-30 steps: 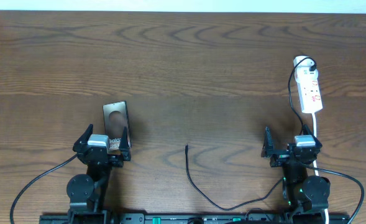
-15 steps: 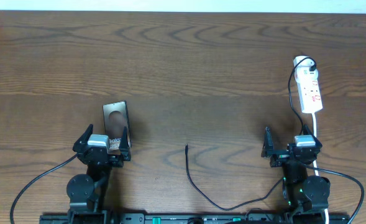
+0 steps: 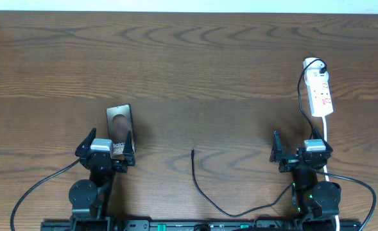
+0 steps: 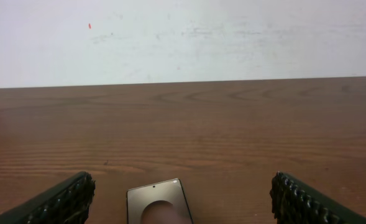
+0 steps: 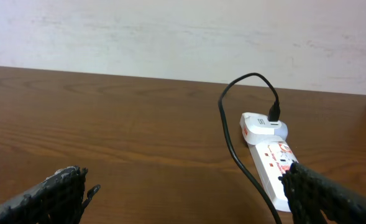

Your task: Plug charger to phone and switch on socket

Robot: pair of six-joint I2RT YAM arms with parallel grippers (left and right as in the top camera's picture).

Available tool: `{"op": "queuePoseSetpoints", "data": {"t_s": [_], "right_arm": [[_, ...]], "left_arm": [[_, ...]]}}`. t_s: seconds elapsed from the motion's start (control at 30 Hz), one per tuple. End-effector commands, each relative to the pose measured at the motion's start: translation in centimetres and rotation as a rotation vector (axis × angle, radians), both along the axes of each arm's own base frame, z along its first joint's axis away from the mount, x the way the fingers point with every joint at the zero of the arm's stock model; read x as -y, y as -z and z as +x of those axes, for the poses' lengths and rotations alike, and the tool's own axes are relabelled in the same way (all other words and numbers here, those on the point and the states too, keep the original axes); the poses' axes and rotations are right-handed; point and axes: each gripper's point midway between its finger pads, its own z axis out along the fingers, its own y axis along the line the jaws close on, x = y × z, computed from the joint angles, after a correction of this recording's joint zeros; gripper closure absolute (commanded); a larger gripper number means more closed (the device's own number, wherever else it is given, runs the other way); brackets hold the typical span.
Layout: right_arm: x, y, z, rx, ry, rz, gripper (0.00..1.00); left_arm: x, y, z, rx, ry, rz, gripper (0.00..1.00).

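Two steps are asked and, as far as we can judge, neither is done: the charger point(image 3: 198, 186) is not in the phone point(image 3: 119, 122), and we cannot tell from the red marks on the socket point(image 3: 321, 93) whether its switch is on. Only the cable's far end looks ready, plugged in at the top end of the socket, near the right edge of the overhead frame. The left jaws stand wide apart at the lower left of that frame, gripping nothing, with the phone's near end lying between them on the bench point(image 3: 189, 64). The right jaws, at the lower right, are equally spread and empty, just below the socket and beside its white cord point(image 3: 328, 128). The plug tip point(image 3: 193, 153) lies free near the lower centre, well apart from the phone, its black line curling down and rightward along the bottom edge. We see the phone as a flat, dark, glossy slab, its long side running up the frame, with a round pale reflection on its face; the lettering at its near end is too small to read with confidence. Left to do, in our judgement: lift the tip, seat it in the phone, then press the switch.
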Motion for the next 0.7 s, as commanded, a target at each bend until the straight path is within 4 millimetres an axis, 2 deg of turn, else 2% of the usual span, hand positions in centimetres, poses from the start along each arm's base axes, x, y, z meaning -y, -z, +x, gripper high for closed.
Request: {"op": "queuePoseSetpoints", "data": {"t_s": [0.0, 0.2, 0.67], "right_arm": [[0.3, 0.0, 0.0, 0.003, 0.015, -0.012, 0.01], [0.3, 0.0, 0.0, 0.003, 0.015, -0.013, 0.01], [0.3, 0.0, 0.0, 0.003, 0.015, -0.012, 0.01]], "left_arm": [[0.4, 1.4, -0.1, -0.044, 0.025, -0.008, 0.09], [0.4, 1.1, -0.1, -0.036, 0.025, -0.008, 0.09], [0.3, -2.9, -0.4, 0.000, 0.021, -0.007, 0.09]]}}
